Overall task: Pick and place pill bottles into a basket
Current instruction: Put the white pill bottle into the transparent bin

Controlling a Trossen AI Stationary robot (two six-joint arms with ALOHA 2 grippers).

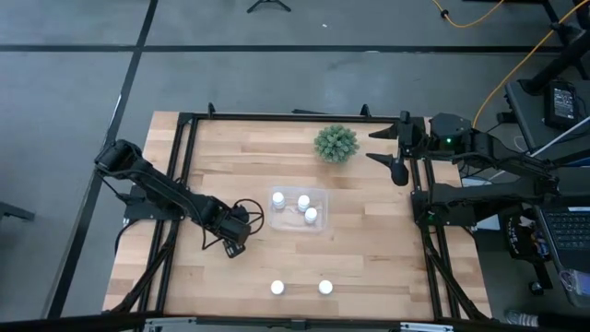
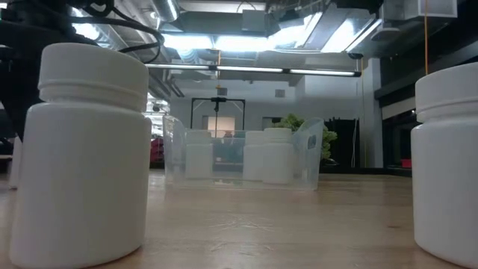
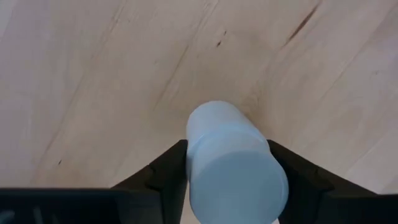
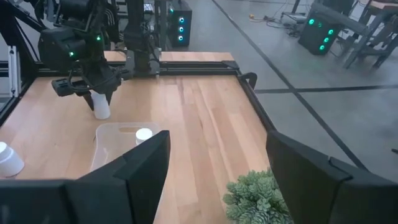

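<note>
My left gripper [image 1: 238, 229] is shut on a white pill bottle [image 3: 233, 165] left of the basket. My arm hides this bottle in the high view. It also shows in the right wrist view [image 4: 101, 106]. The clear basket [image 1: 318, 226] lies mid-table with three bottles [image 1: 303, 201] standing in it. Two more bottles [image 1: 277, 288] [image 1: 325, 287] stand on their bases near the table's near edge, and they loom large in the low view [image 2: 86, 157] [image 2: 448, 164]. My right gripper [image 1: 385, 148] is open and empty at the far right. My left gripper pinches the bottle's upper side [image 3: 199, 155], close under the cap, between its two fingers [image 3: 165, 171]. The fingers come from above, pointing down. The bottle stands upright below them. I cannot tell whether its base [image 4: 101, 116] is on the table or just above it.
A green spiky plant [image 1: 336, 144] stands at the far side, between the basket and my right gripper. Black frame rails [image 1: 184, 138] run along the table's left, right and far edges. Bare wood lies between the basket and the two near bottles.
</note>
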